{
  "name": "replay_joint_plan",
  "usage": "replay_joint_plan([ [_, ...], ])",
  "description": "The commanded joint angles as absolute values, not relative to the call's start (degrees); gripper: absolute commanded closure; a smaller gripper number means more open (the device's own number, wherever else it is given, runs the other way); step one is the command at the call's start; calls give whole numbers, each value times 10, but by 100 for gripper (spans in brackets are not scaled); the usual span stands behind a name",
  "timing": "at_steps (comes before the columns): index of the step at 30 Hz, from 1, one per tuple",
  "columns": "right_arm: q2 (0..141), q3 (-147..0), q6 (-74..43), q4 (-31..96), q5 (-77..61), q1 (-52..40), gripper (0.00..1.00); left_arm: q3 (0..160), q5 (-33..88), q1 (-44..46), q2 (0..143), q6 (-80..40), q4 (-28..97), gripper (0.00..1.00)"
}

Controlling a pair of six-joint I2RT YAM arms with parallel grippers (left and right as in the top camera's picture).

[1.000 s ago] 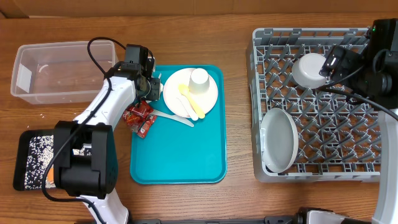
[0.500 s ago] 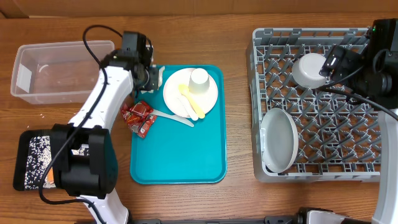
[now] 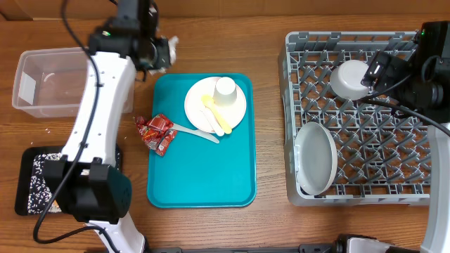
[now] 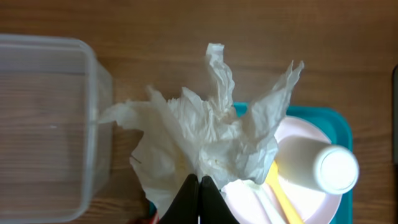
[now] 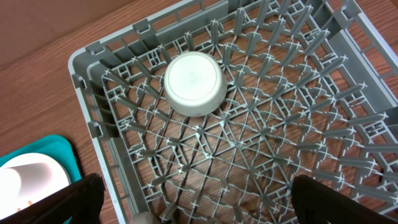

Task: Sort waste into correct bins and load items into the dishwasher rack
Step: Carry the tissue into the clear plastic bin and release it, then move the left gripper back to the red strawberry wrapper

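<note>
My left gripper [image 3: 162, 53] is shut on a crumpled white napkin [image 4: 205, 130] and holds it above the wood behind the teal tray's back-left corner, just right of the clear tub [image 3: 63, 81]. Crinkled red wrappers [image 3: 157, 132] lie at the teal tray's left edge. A white plate [image 3: 235, 112] on that tray carries an upturned white cup [image 3: 226, 90] and yellow and white cutlery [image 3: 214, 116]. A black tray [image 3: 31, 183] at the front left holds rice grains. My right gripper [image 5: 205, 204] hangs open over the grey rack [image 3: 358, 119], which holds an upturned bowl [image 5: 194, 83] and a plate [image 3: 315, 158].
The teal tray [image 3: 200, 176] lies in the middle, with a white knife [image 3: 193, 131] near the wrappers. My left arm stretches from the front left over the black tray. A few rice grains dot the wood beside the tub.
My left gripper closed on the napkin beside the plate, lifted it, and carried it back and left off the teal tray. The right arm has not moved.
</note>
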State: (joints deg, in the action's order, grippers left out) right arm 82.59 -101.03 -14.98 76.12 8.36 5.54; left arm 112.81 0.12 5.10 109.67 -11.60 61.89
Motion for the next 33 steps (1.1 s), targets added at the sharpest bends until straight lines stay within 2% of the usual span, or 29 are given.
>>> replay_joint_plan([
  [1,827,-1020,-152,759,90,55,0,1206,-29,10,1097,-135,660,96],
  [7,827,-1020,-152,759,90,55,0,1246,-48,-90,1097,-159,741,96],
  [14,827,-1020,-152,759,90,55,0,1239,-15,-204,1100,-171,756,96],
  [26,827,-1020,-152,759,90,55,0,1239,-15,-274,1156,-128,695,94],
  [27,827,-1020,-152,759,90,55,0,1239,-15,-274,1162,-128,696,90],
  [29,827,-1020,-152,759,90,55,0,1239,-15,-274,1173,-128,701,59],
  [31,827,-1020,-152,759,90,55,0,1239,-15,-274,1178,-128,698,36],
  [32,827,-1020,-152,759,90,55,0,1239,-15,-274,1178,-128,694,30],
  [33,828,-1020,-152,759,90,55,0,1239,-15,-274,1177,-128,691,31],
])
